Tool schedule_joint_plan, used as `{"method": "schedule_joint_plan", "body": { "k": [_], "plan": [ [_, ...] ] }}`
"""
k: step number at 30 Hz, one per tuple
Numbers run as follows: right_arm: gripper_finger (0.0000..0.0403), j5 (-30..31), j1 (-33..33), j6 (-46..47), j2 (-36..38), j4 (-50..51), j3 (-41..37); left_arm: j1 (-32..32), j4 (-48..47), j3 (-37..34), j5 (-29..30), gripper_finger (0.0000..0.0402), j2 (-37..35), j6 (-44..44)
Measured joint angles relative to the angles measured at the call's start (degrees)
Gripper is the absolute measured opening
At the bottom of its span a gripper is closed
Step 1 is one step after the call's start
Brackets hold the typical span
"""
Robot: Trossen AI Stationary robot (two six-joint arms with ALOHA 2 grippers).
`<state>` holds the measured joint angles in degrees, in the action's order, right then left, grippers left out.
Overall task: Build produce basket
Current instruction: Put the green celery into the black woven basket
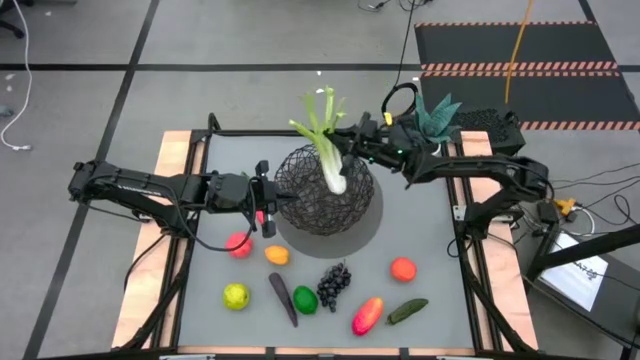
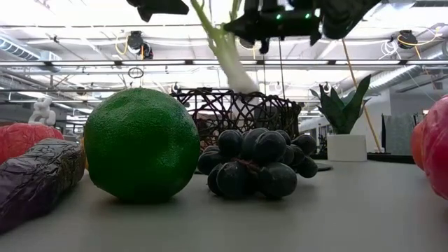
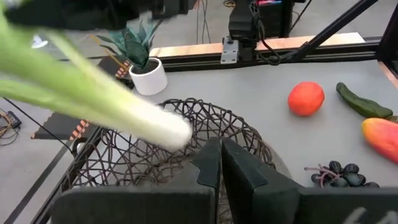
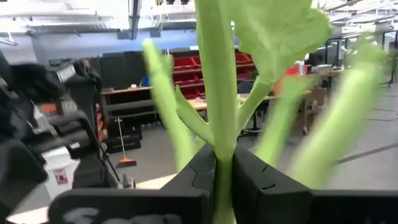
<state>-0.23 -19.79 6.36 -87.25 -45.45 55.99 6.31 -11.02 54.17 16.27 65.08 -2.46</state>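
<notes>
1. Round basket of thin black criss-cross wire (image 1: 325,195): matt, open weave.
2. Pale green-white leek (image 1: 326,140): smooth, plastic-looking, slight sheen.
3. Round green fruit (image 2: 141,145): finely pebbled skin, semi-gloss.
4. Dark grape bunch (image 2: 255,163): smooth, glossy.
5. Purple eggplant (image 2: 36,178): wrinkled, shiny skin.
6. Grey table top (image 1: 430,245): matt, smooth; wood-look edge strips.
7. Small white pot (image 3: 148,77): smooth.

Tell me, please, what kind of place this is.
Probably a robotics lab in an open workshop hall: exposed ceiling beams, red storage bins on shelving, hazard-striped floor mat beside the table.
</notes>
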Motion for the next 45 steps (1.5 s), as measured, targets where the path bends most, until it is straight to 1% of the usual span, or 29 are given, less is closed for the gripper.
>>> {"method": "schedule_joint_plan", "body": {
  "k": [7,12,18,22,25,37,45],
  "plan": [
    [0.002,0.13,-1.02,-1.04,-6.64,-5.21,0.0,0.15,-2.83,0.0,-0.02,0.0019,0.0,0.74],
    [0.002,0.23,-1.97,-1.05,-10.54,-9.6,0.0,0.15,-3.01,0.0,-0.03,0.0019,0.0,1.49],
    [0.002,3.41,-2.99,-1.26,-14.64,-12.1,0.0,0.15,-3.0,0.0,-0.03,0.0019,0.0,1.49],
    [0.002,3.39,-3.95,-1.28,-16.71,-13.97,-0.02,0.15,-2.98,0.0,-0.04,0.0019,0.0,1.48],
    [0.002,3.39,-4.7,-1.26,-17.7,-14.37,-0.02,0.15,-2.98,0.0,-0.04,0.0019,0.0,1.47],
    [0.002,3.39,-7.1,-1.06,-17.7,-12.47,-0.04,0.15,-2.96,0.0,-0.04,0.0019,0.0,1.25],
    [0.002,3.63,-7.17,-0.36,-17.7,-10.85,-0.04,0.15,-2.94,0.0,-0.04,0.0019,0.0,1.23]
  ]
}}
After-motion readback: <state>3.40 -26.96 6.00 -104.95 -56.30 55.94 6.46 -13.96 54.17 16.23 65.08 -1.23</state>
